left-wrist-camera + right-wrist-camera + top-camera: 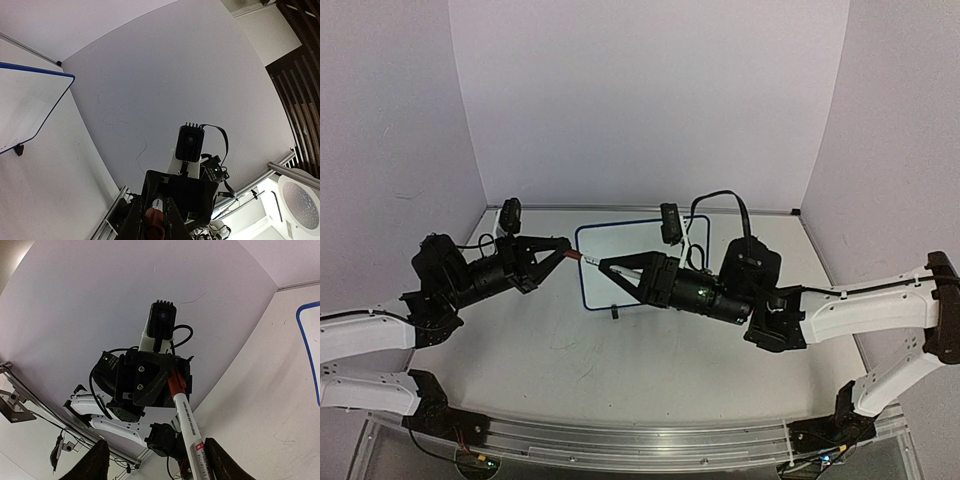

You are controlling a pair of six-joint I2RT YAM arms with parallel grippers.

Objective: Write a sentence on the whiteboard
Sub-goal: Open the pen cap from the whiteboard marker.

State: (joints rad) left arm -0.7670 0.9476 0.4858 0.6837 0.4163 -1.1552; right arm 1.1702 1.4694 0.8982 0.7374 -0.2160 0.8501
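The whiteboard (620, 240) lies flat at the middle back of the table, white with a dark blue rim; a corner of it shows in the left wrist view (25, 105) and in the right wrist view (315, 330). The sentence is out of view; the board's visible parts are blank. A white marker (187, 425) with a red cap (155, 222) hangs over the board's left edge. My left gripper (567, 256) is shut on the cap. My right gripper (603, 266) faces it, its fingers (97, 460) spread wide around the marker's barrel, which lies close to the right-hand one.
White walls enclose the table on three sides. An aluminium rail (620, 440) runs along the near edge by the arm bases. One small black foot (616, 313) sticks out at the board's front edge. Both arms meet above the board's left half.
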